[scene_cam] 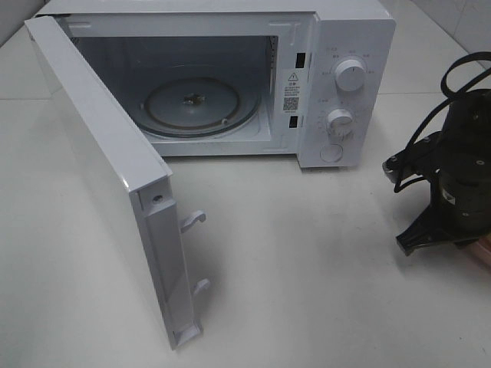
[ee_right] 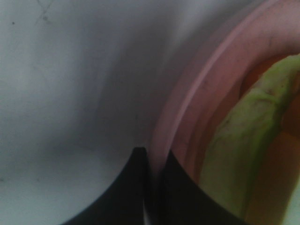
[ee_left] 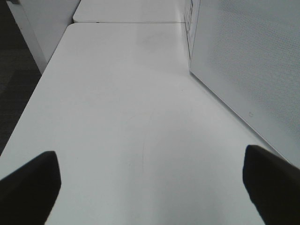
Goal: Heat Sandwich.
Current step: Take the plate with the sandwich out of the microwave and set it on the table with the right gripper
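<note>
Right gripper [ee_right: 152, 187], jaws pinched on the pink plate [ee_right: 206, 89] rim; sandwich [ee_right: 243, 140] just beyond; left gripper [ee_left: 150, 187] jaws wide, remote.

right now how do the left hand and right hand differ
The left hand is wide open over bare table, holding nothing; the right hand is shut on the pink plate rim.
The left hand sits beside the open microwave door; the right hand is low at the table's right side, with the sandwich on its plate.
Both have dark fingers.
</note>
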Action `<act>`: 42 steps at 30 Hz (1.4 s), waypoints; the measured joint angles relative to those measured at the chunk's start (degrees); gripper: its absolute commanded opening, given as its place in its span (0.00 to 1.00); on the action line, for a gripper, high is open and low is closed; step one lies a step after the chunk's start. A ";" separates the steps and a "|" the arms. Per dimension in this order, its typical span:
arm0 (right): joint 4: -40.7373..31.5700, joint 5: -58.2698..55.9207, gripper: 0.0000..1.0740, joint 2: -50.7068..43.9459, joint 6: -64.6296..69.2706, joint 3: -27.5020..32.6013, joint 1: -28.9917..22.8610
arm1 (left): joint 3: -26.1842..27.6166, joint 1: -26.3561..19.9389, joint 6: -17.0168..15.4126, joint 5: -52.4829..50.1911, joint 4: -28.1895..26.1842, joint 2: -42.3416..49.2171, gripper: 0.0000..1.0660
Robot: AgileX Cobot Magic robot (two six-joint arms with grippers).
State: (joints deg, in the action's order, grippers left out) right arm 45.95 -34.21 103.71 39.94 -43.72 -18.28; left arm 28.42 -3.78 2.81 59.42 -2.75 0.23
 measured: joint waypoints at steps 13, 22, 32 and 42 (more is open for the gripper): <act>2.01 3.67 0.01 0.06 1.03 2.18 1.89 | 0.00 0.00 0.00 0.00 0.00 0.00 0.95; 2.18 5.04 0.01 0.06 0.97 2.18 1.89 | 0.00 0.00 0.00 0.00 0.00 0.00 0.95; 2.18 5.21 0.05 0.06 -0.40 2.18 1.89 | 0.00 0.00 0.00 0.00 0.00 0.00 0.95; 1.55 5.10 0.37 0.06 -0.74 2.18 1.89 | 0.00 0.00 0.00 0.00 0.00 0.00 0.95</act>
State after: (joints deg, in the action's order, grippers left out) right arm 47.50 -29.11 103.76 39.19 -41.54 -16.39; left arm 28.42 -3.78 2.81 59.42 -2.75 0.23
